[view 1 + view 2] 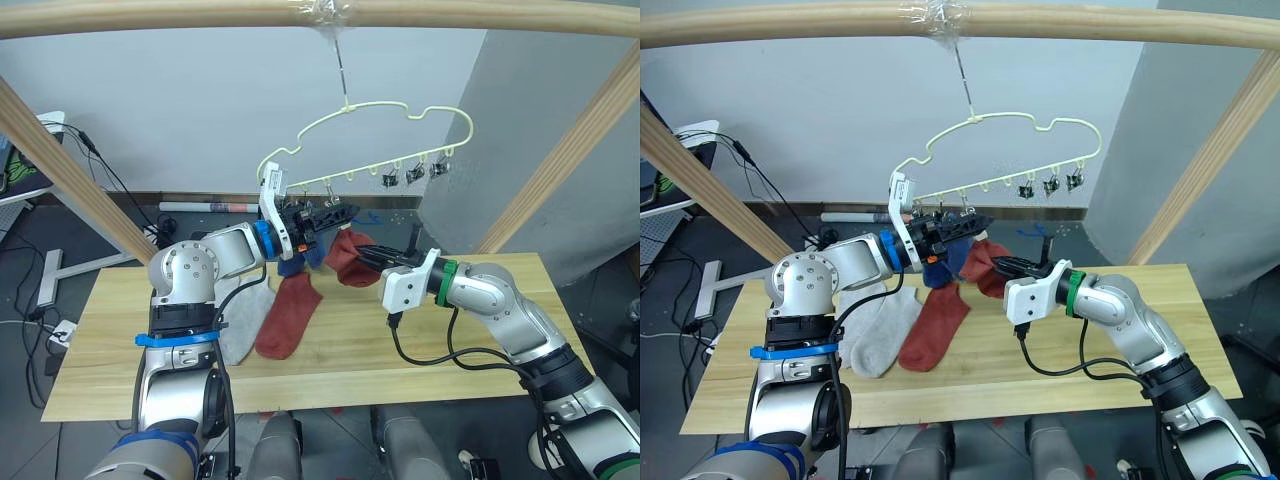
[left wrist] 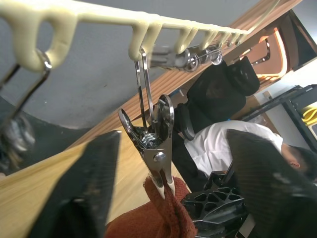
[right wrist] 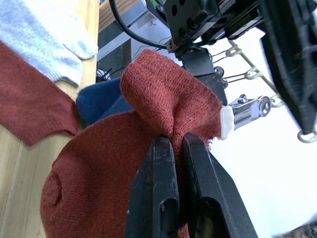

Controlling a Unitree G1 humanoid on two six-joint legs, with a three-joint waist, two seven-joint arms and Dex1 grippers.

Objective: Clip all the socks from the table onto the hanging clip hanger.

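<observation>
Up close, rust red sock (image 3: 163,99) apparently clip-bitten (image 2: 157,148).

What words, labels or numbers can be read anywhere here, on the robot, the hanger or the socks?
None can be read.
The hanger and its clips carry no markings.
The red sock in the right gripper is plain knit; so are the grey sock and red sock on the table.
The white plates on the left gripper and right gripper show no legible text.
</observation>
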